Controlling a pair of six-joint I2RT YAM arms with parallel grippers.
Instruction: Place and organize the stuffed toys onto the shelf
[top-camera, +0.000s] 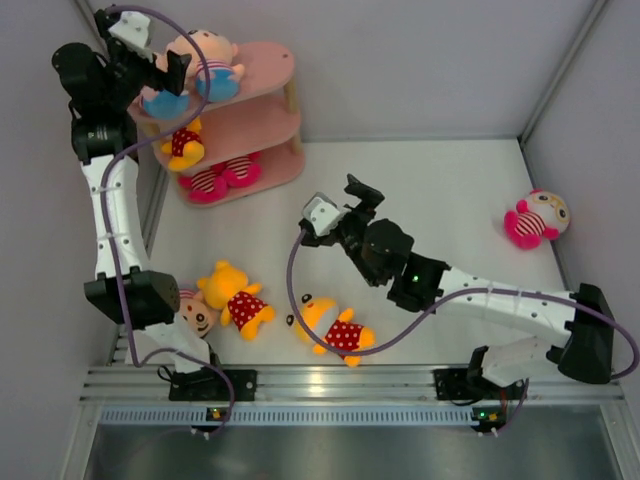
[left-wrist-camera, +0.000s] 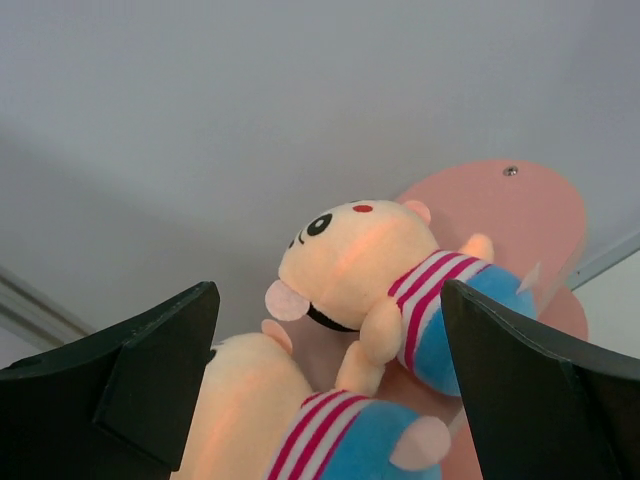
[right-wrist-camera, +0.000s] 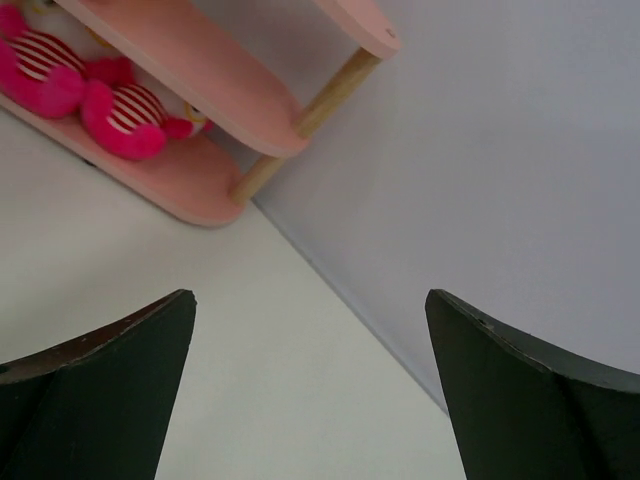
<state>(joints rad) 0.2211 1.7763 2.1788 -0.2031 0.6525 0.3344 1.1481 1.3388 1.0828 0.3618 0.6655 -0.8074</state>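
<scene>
While the left fingers (left-wrist-camera: 150, 372) stand wide apart at the top board of the shelf (left-wrist-camera: 530, 205), two toys lie in the gap between them. The far boy doll (left-wrist-camera: 365, 265) rests on the board. The near boy doll (left-wrist-camera: 300, 425) is close under the camera and, as far as I can see, is not pinched. I cannot tell whether it lies fully on the board.

I judge the step in hand to be the placing of a boy on the top tier, with the release made. A shelved bear (top-camera: 185, 145) sits on the middle tier and two pink dolls (top-camera: 220, 178) on the bottom one. The right fingers (right-wrist-camera: 110, 370) are spread too and hold nothing; they hang over the tabletop (top-camera: 440, 190) in front of the shelf.

Not yet shelved are the left bear (top-camera: 237, 302), the right bear (top-camera: 335, 328), a third boy doll (top-camera: 196, 316) partly under the left arm, and a lone pink doll (top-camera: 535, 220) far right. The next move, I think, calls for the left arm to back away without dragging the boys off. The right arm should then reach for the right bear.
</scene>
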